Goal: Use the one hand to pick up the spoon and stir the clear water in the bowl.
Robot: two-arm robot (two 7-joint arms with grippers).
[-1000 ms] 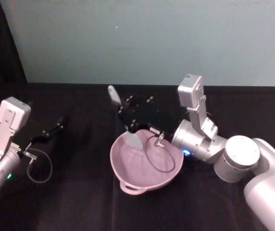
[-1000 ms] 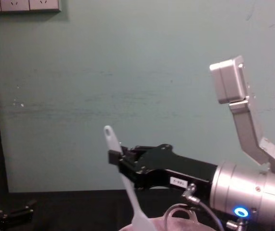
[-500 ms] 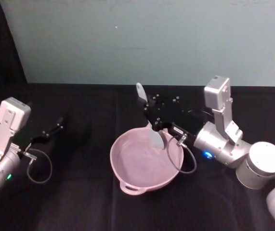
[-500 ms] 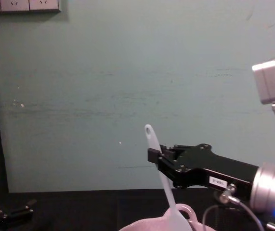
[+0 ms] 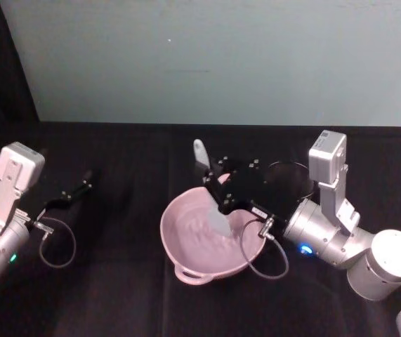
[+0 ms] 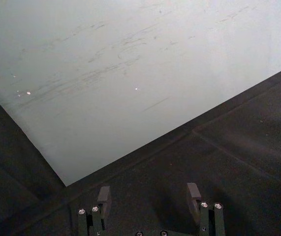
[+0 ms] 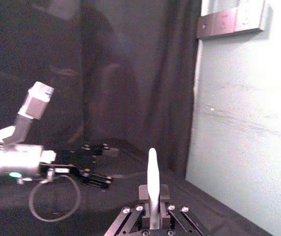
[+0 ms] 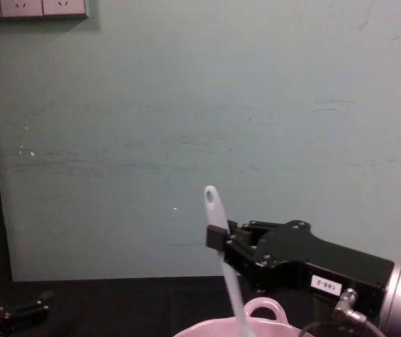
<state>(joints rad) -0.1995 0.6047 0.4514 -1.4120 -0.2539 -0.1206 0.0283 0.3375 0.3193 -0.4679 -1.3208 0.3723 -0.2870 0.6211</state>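
Stirring in the bowl [image 5: 186, 270] on the worktop [image 5: 116, 302], dipping the spoon [image 5: 218, 221] head into the water. Clamping its handle in the right claw [image 5: 218, 188] just behind. Judging best: circling slowly, clearing the rim. Leaving the left claw [image 5: 74, 193] wide, parked far left.

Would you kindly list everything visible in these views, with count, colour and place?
spoon: one, white, head down in the bowl, handle tilted upward.
bowl: one, pale pink, table centre, loop handle toward the robot.
table cover: one, black, under the bowl.
wall: one, pale teal, behind the table.
right end effector: one, black, shut on the spoon above the bowl's far rim.
left end effector: one, black, open, parked at the table's left.
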